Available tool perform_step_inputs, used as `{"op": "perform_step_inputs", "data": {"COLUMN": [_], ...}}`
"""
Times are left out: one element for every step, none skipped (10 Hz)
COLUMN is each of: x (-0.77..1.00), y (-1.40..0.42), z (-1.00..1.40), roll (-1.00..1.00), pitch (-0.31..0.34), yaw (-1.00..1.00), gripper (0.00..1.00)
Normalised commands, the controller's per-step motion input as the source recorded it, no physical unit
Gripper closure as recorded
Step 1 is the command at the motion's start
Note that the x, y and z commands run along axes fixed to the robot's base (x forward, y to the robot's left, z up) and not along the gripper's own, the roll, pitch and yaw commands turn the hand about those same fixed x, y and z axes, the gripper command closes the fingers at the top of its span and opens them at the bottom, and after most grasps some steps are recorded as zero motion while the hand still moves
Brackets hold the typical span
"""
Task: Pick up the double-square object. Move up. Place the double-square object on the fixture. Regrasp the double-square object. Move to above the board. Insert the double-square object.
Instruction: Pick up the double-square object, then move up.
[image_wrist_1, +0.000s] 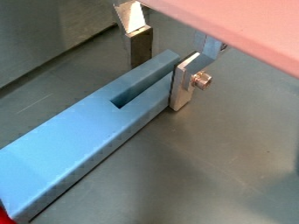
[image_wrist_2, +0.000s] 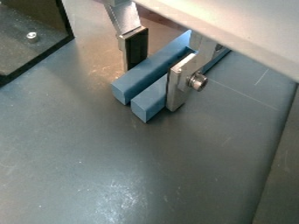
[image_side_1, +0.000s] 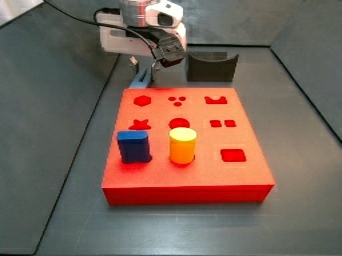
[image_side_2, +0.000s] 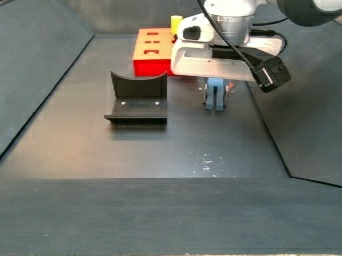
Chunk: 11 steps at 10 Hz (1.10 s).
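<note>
Bar lies flat on the dark floor, groove up, and everything else is laid out around getting it off that floor and into the board

Largest is the red board, flat in the middle of a side view, its cut-outs facing up so pieces can drop in from above. A blue peg and a yellow cylinder stand upright in it, at about 7 o'clock of its centre and just beside each other; several holes are free.

Next is the gripper, reaching straight down at roughly 11 o'clock of the board and close off its far edge. It is low because the bar sits on the floor; a grip from above is likely the only one to be had there.

The fixture stands at 3 o'clock of the gripper, well apart, its notch facing up. I judge it waits as a rest where the bar can be set down and taken again at a better angle.

Both wrist views show the fingers astride the bar near its double-square end. That plate sits against one long side. Its partner is against the far side. So the jaws look closed on the bar. Pick-up is the step in hand, and the bar is not yet lifted
</note>
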Motion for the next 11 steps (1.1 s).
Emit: {"op": "perform_step_inputs", "data": {"x": [0.0,0.0,0.0,0.0,0.0,0.0,0.0,0.0,-0.05,-0.06,-0.03], "y": [0.0,0.0,0.0,0.0,0.0,0.0,0.0,0.0,0.0,0.01,0.01], "z": [0.0,0.0,0.0,0.0,0.0,0.0,0.0,0.83,0.82,0.73,0.58], "roll": [0.0,0.0,0.0,0.0,0.0,0.0,0.0,0.0,0.0,0.0,0.01], "pitch": [0.0,0.0,0.0,0.0,0.0,0.0,0.0,0.0,0.044,0.068,0.074], "yaw": [0.0,0.0,0.0,0.0,0.0,0.0,0.0,0.0,0.01,0.01,0.0], "gripper": [1.0,1.0,1.0,1.0,1.0,1.0,1.0,1.0,1.0,1.0,1.0]}}
